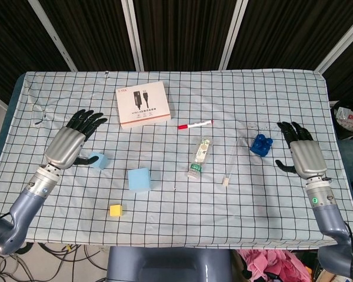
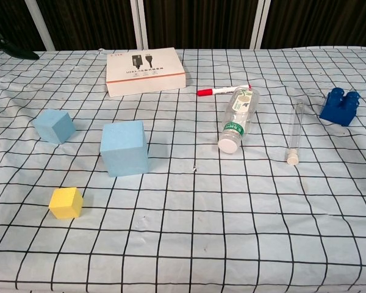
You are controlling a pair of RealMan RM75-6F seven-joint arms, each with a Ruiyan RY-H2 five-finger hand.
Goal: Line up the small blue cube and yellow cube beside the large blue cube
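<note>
Left hand [image 1: 67, 143], fingers spread and empty, sits mid-left of frame just left of the small light-blue foam cube [image 1: 97, 160]. Large light-blue foam cube [image 1: 139, 179] lies lower right of it; small yellow cube [image 1: 116, 210] lowest. Right hand [image 1: 302, 154] far right, also spread and empty: left arm's job.

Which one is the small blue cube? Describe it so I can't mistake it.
Start at the white box near the table's far edge, then come toward the left hand. The small blue cube sits just beside it, paler and smaller than the large blue cube.
</note>
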